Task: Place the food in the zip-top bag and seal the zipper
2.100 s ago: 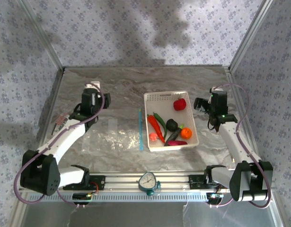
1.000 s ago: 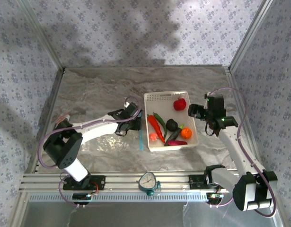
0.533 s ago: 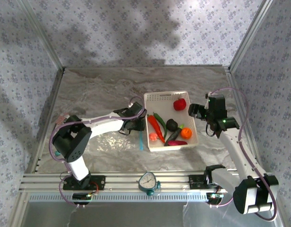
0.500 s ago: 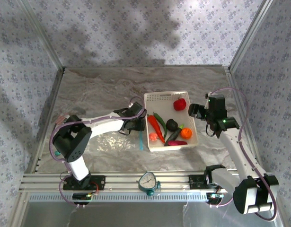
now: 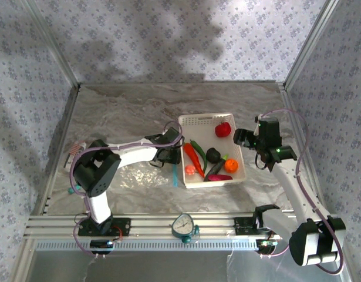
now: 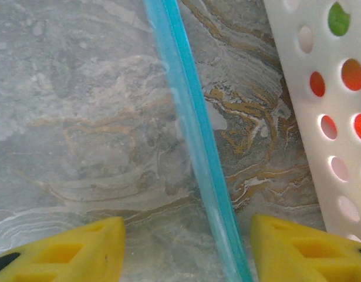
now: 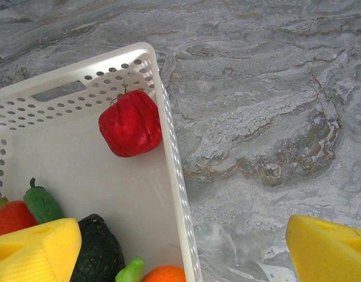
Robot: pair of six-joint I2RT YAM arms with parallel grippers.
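The toy food lies in a white perforated basket (image 5: 239, 154): a red pepper (image 5: 223, 129) (image 7: 130, 122), a red chili (image 5: 192, 155), a black avocado (image 5: 213, 155) (image 7: 101, 249), an orange (image 5: 230, 165) and a purple eggplant (image 5: 219, 177). The clear zip-top bag (image 5: 142, 171) lies flat left of the basket, its light-blue zipper (image 5: 175, 170) (image 6: 195, 135) facing the basket's left wall (image 6: 321, 117). My left gripper (image 5: 168, 154) (image 6: 188, 252) is open low over the zipper, one yellow finger on each side. My right gripper (image 5: 243, 140) (image 7: 183, 247) is open, hovering high beside the basket's right rim (image 7: 174, 170).
A round dial gauge (image 5: 184, 226) sits on the front aluminium rail. Patterned enclosure walls close in the marble table (image 5: 127, 111) at the back and sides. Bare marble stretches behind the basket and to the right of it (image 7: 268, 117).
My left arm has swung from the table's far left across the bag to its zipper beside the basket. My right gripper has shifted slightly toward the basket's right rim.
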